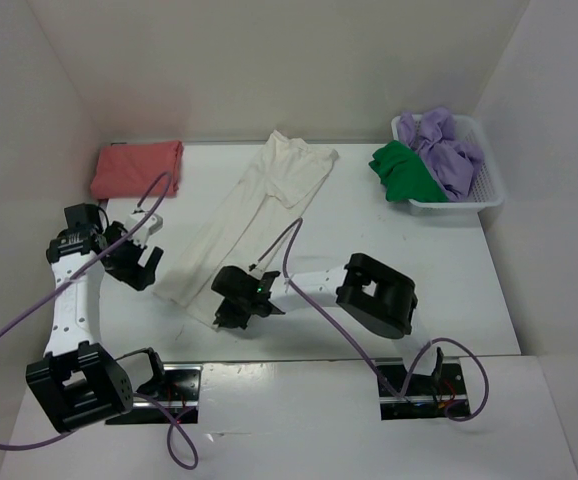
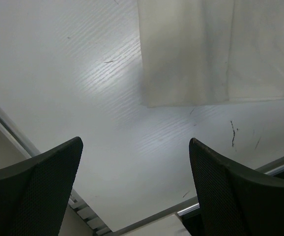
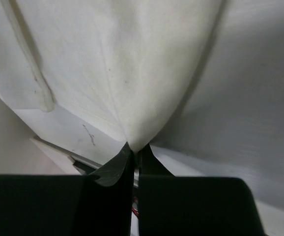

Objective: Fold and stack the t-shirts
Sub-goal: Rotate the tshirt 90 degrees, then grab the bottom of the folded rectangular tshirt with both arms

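Right end effector (image 3: pixel 134 147) is closed, its two dark fingers pressed together on a pinch of the cream shirt (image 3: pixel 122 64). The soft cloth rises into a peak at the fingertips and fans out from there in smooth folds. A stitched hem runs along the shirt's edge at 10 o'clock in the right wrist view.

Left end effector (image 2: pixel 134 142) is open wide and holds nothing. Its fingers (image 2: pixel 39 191) are matte black with a fine dotted texture, and only bare desk shows between them. A straight, squared corner of the cream shirt lies toward 1 o'clock in the left wrist view, apart from both fingers.

From above, the cream shirt is spread as a long, narrow strip across the white desk (image 1: pixel 449 280), running from 12 o'clock down toward 7 o'clock. Its far end is wider, with one flap folded over. The right end effector grips it at the near end, about 6 o'clock. The left end effector sits at 8 o'clock, just beside the strip's near left edge.

The salmon-red shirt (image 1: pixel 136 168) lies at 10 o'clock, folded into a flat, roughly rectangular pad, apart from the cream one.

At 2 o'clock stands a white plastic basket (image 1: pixel 489 195) with mesh walls. The lavender shirt (image 1: pixel 447 150) is bunched and crumpled inside it. The green shirt (image 1: pixel 401 172) is bundled at the basket's left end and spills over that rim toward the desk.
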